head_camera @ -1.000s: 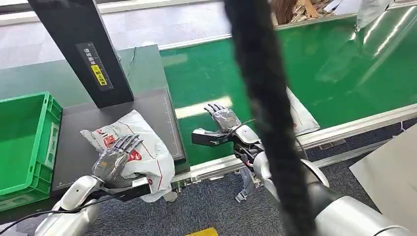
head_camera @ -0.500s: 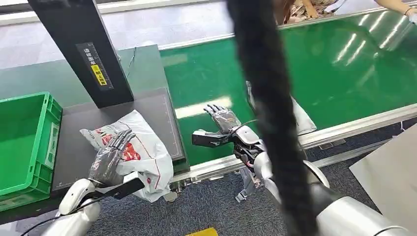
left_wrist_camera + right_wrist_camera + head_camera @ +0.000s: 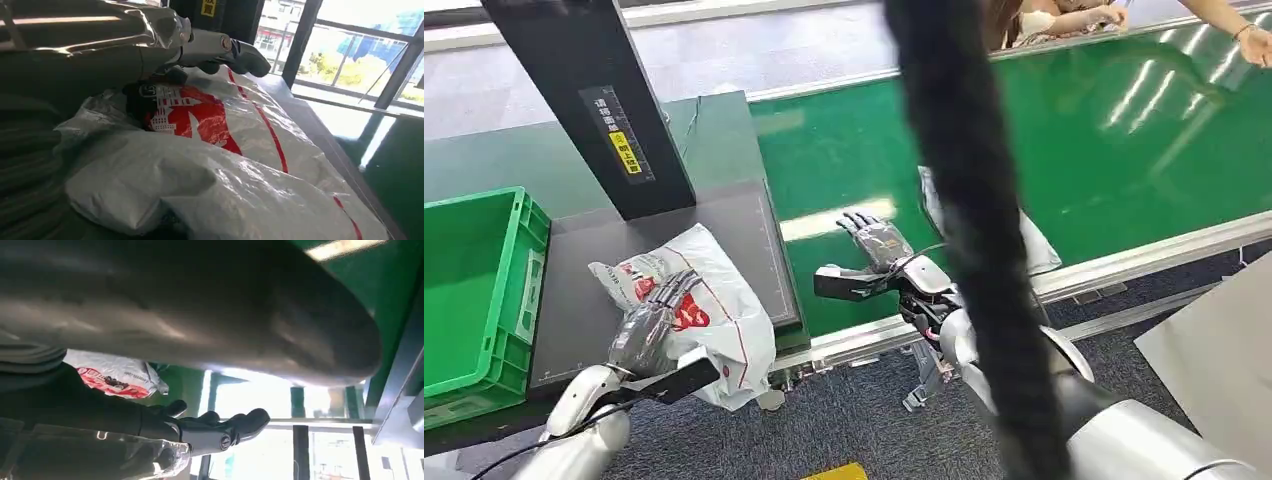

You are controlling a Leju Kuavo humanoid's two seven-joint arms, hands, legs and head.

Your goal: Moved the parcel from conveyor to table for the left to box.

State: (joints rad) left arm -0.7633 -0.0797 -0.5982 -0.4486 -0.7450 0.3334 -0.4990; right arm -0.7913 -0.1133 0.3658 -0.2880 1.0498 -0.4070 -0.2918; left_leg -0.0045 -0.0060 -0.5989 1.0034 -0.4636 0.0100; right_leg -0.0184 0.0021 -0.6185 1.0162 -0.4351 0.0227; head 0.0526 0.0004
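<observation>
A white plastic parcel (image 3: 719, 290) with red print lies on the dark table (image 3: 744, 225), its near end hanging over the front edge. My left hand (image 3: 649, 325) rests on top of it with the fingers stretched flat, and the left wrist view shows those fingers (image 3: 210, 47) lying along the parcel (image 3: 225, 150). My right hand (image 3: 874, 238) hovers open and empty above the green conveyor (image 3: 1124, 150), to the right of the table. In the right wrist view the right hand (image 3: 210, 430) has its fingers spread, with the parcel (image 3: 117, 375) beyond it.
A green crate (image 3: 474, 290) stands left of the table. A black post (image 3: 594, 100) rises at the table's back. A second white parcel (image 3: 1036, 240) lies on the belt, half hidden by a thick black cable (image 3: 964, 200). A person's hand (image 3: 1254, 40) reaches over the belt's far side.
My left arm has drawn back slightly toward me, its hand still on the parcel. The second parcel has crept left along the belt. People's hands have appeared at the far side.
</observation>
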